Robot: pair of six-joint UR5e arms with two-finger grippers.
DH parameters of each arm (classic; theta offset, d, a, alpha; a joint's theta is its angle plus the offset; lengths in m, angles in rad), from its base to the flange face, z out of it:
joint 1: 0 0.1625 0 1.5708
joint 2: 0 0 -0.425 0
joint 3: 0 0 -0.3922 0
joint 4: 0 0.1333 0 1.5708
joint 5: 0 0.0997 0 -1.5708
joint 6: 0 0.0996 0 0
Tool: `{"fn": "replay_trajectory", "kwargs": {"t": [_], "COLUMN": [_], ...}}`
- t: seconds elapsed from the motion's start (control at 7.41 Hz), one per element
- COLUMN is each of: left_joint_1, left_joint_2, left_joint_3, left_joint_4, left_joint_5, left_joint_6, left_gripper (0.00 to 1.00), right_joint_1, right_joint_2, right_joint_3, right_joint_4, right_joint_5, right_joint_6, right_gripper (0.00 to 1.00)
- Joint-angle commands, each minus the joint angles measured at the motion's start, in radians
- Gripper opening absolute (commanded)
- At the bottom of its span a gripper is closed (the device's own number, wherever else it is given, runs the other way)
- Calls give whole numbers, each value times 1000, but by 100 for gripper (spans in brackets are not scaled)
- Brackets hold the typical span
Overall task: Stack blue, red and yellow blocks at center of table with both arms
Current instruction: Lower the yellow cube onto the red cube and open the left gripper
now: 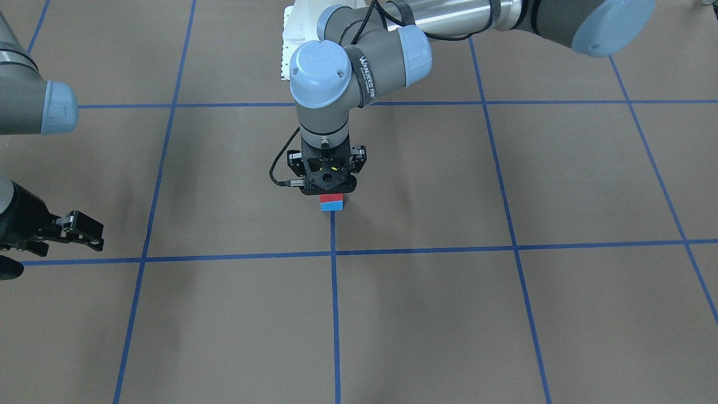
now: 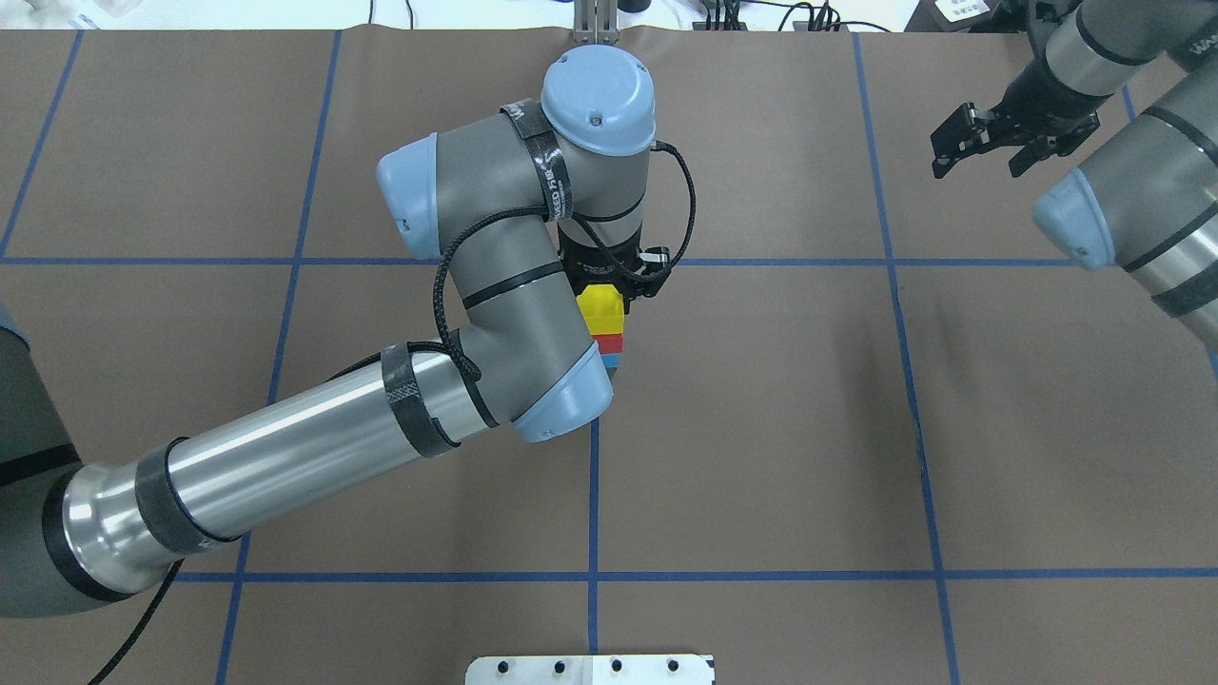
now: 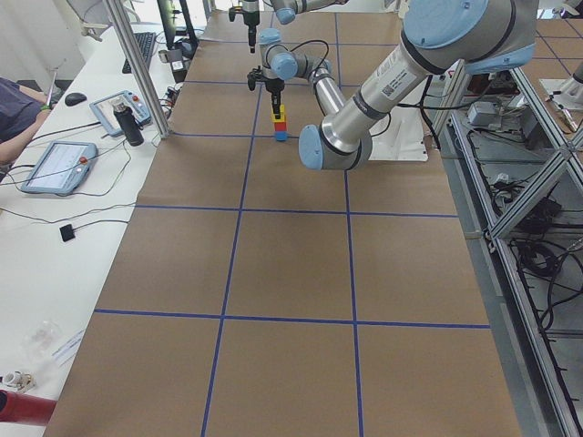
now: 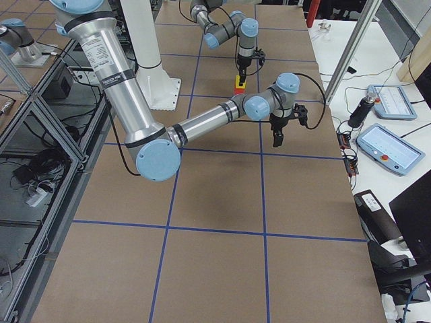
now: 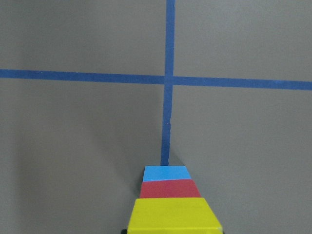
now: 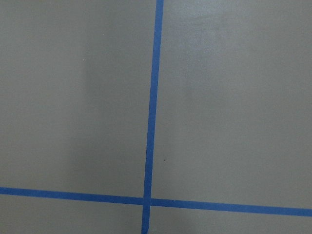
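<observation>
On a blue tape line near the middle of the table (image 1: 449, 314), the three blocks form one column. The blue block (image 1: 331, 206) is at the bottom and the red block (image 1: 331, 197) lies on it. On top is the yellow block (image 2: 601, 304), which touches the red one in the left wrist view. My left gripper (image 1: 328, 180) points straight down over the column and is shut on the yellow block (image 5: 173, 217); its fingertips are hidden. My right gripper (image 2: 980, 157) hangs open and empty far off to the side, above bare table.
The robot's white pedestal base (image 2: 590, 669) stands at the table's near edge. A side desk carries tablets (image 3: 59, 164) and a bottle (image 3: 130, 123), with a person's arm (image 3: 18, 100) beside them. Metal frame posts (image 3: 137, 68) stand along the table's edge.
</observation>
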Motion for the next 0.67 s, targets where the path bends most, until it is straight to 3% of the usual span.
{"fn": "replay_trajectory", "kwargs": {"t": [0.0, 0.13, 0.27, 0.54], "left_joint_1": [-1, -1, -1, -1], "left_joint_2": [8, 8, 14, 29], "left_joint_3": [-10, -19, -34, -67], "left_joint_4": [8, 9, 12, 11], "left_joint_5": [-3, -3, 0, 1], "left_joint_6": [1, 0, -20, -65], "left_gripper": [0, 12, 99, 100], "right_joint_1": [5, 6, 6, 9], "right_joint_2": [1, 0, 1, 0], "right_joint_3": [1, 1, 1, 1], "right_joint_4": [0, 0, 0, 0], "right_joint_5": [1, 3, 3, 3], "right_joint_6": [0, 0, 0, -2], "right_gripper": [99, 99, 99, 99]}}
